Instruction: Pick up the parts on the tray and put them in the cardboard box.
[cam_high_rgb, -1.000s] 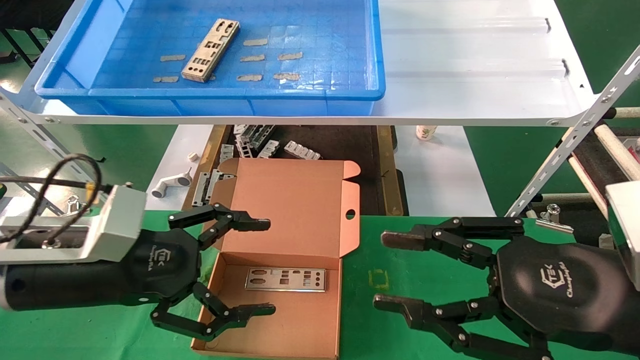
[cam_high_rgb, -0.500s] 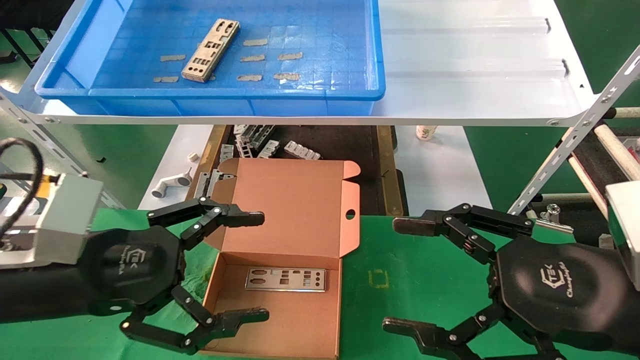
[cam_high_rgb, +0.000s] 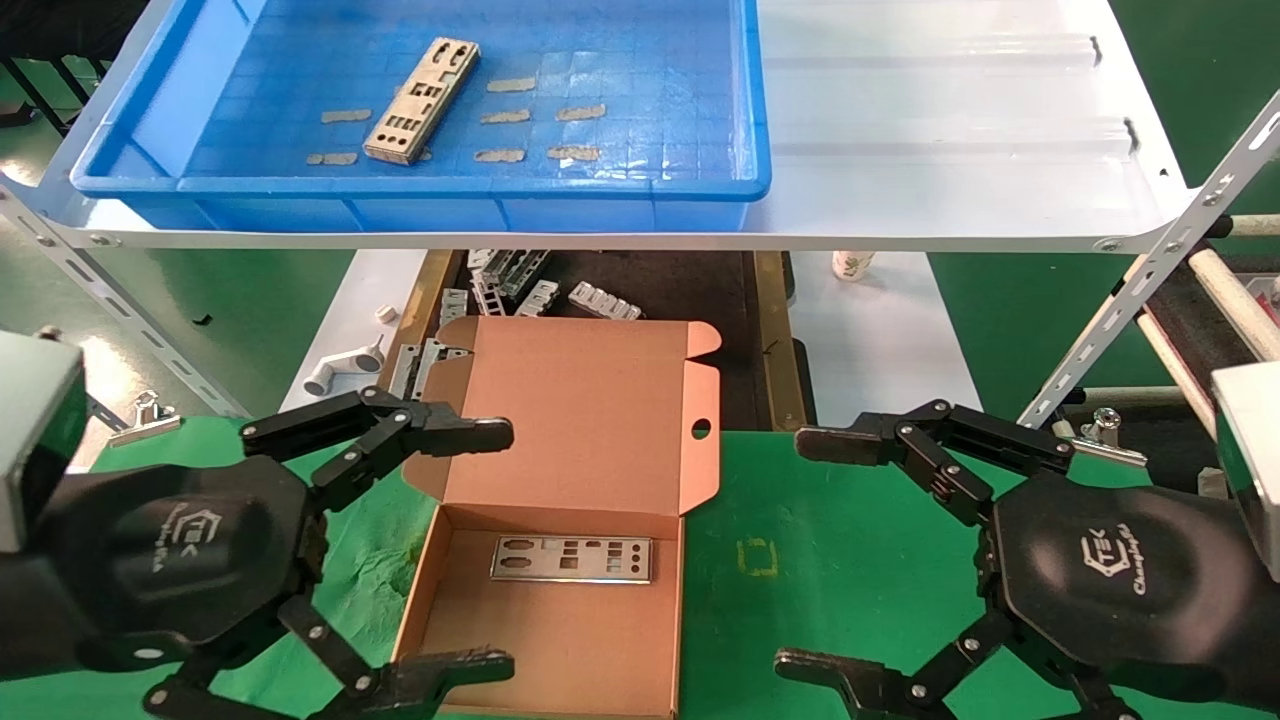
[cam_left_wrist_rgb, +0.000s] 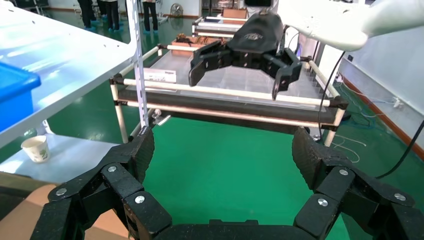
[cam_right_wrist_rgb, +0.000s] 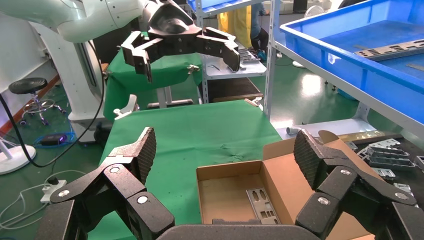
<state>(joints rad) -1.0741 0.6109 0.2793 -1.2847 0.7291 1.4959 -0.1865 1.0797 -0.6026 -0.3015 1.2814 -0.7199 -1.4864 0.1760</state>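
The blue tray (cam_high_rgb: 690, 120) sits on the white shelf at the back and holds one silver-grey part (cam_high_rgb: 421, 100) among beige tape strips. Below it on the green cloth, the cardboard box (cam_high_rgb: 600, 650) stands with its lid back, a second part (cam_high_rgb: 571, 558) flat on its floor. My left gripper (cam_high_rgb: 495, 550) hangs open at the box's left side, nothing between its fingers. On the box's right, over bare cloth, my right gripper (cam_high_rgb: 805, 555) is also open and empty. The right wrist view looks across that gripper (cam_right_wrist_rgb: 225, 155) onto the box (cam_right_wrist_rgb: 220, 200) and its part (cam_right_wrist_rgb: 262, 202).
Behind the box, a dark tray (cam_high_rgb: 680, 290) holds a heap of ridged metal brackets. A paper cup (cam_high_rgb: 850, 265) and a white pipe fitting (cam_high_rgb: 335, 372) stand on the lower white surface. A slanted rack post (cam_high_rgb: 1150, 270) and a binder clip (cam_high_rgb: 1105, 435) lie at the right.
My left gripper has drawn back to the left, away from the box, with its fingers spreading wider. The right gripper's fingers have also spread and it shifted slightly right.
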